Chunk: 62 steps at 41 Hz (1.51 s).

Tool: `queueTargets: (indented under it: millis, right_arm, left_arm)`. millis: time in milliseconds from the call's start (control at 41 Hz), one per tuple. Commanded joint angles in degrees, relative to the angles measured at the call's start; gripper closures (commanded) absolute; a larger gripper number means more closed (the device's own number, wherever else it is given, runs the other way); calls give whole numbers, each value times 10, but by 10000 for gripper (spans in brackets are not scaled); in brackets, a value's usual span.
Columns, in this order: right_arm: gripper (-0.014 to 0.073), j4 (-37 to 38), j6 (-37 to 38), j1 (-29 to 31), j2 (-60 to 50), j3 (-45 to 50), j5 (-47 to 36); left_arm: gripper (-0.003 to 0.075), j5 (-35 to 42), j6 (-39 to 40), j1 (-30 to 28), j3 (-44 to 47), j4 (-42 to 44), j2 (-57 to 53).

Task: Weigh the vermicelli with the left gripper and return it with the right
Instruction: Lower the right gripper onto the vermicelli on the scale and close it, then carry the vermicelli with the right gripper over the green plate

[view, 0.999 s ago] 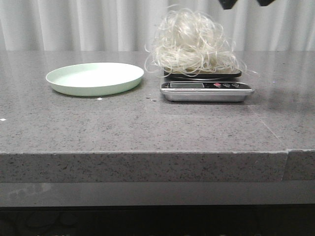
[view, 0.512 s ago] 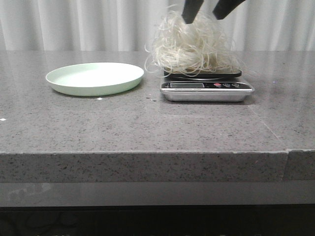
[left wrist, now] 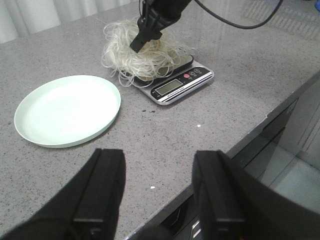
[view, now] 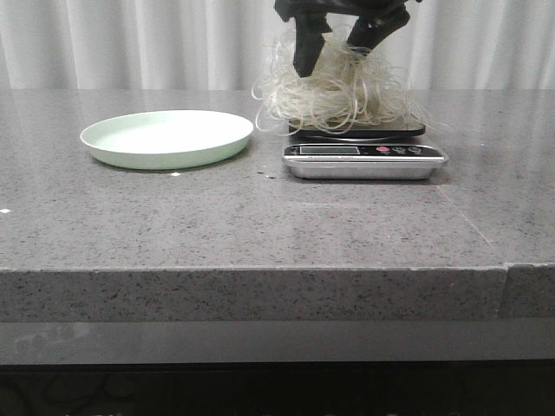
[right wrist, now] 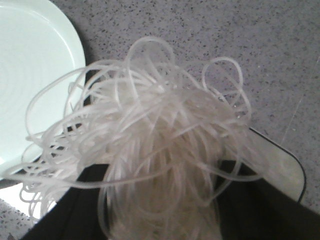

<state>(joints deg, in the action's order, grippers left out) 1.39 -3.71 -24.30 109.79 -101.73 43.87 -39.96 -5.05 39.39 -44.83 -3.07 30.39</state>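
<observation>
The right gripper [view: 334, 48] has come down since the earlier frames: a second ago only its fingertips showed at the top edge of the front view, half a second ago they hung at the top of the mound, and now both black fingers are sunk into the vermicelli [view: 334, 91], which looks pressed lower and pushed a little leftward at the top. The plate and scale have not moved.

Nearest the robot, the left gripper [left wrist: 157, 187] hovers over the front part of the grey stone table [view: 260, 225], its two blunt fingers spread wide apart with nothing between them — only bare tabletop shows in the gap. Farther back on the left sits the pale green plate [view: 165, 139], holding nothing. Just beside it to the right stands the kitchen scale [view: 364, 160], its display and buttons facing forward, and the vermicelli rests on its platform, strands spilling over the edges.

The right gripper's fingers stand apart, one on either side of the upper mound — in the right wrist view the noodles [right wrist: 160, 150] fill the space between them, touching both. Whether they squeeze yet I cannot tell. White curtains [view: 130, 43] hang behind.
</observation>
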Motion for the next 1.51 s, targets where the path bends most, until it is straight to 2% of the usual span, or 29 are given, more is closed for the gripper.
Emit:
queueTargets:
  millis: [0,122,292,609,901,1048,1340,1486]
  right_arm:
    - [190,14,-3,1,-23,-17,-15]
    - [333,14,-3,1,-23,-17,-13]
    - [431,14,-3,1,-23,-17,-12]
    - [435,3,-3,0,-28,-43,14]
    - [435,-86,-3,-9,-30,-161,79]
    - [435,-102,-3,-36,-29,-181,42]
    - [435,-102,-3,-119,13,-181,-106]
    - [435,-100,-3,-137,48,-181,-156]
  left_arm:
    - [332,39,3,2,-14,-3,3]
    - [332,39,3,2,-14,-3,3]
    - [332,39,3,2,-14,-3,3]
    - [332,39,3,2,-14,-3,3]
    - [332,39,3,2,-14,-3,3]
    - [332,39,3,2,-14,-3,3]
    - [332,40,3,2,-14,-3,3]
    - [332,40,3,2,-14,-3,3]
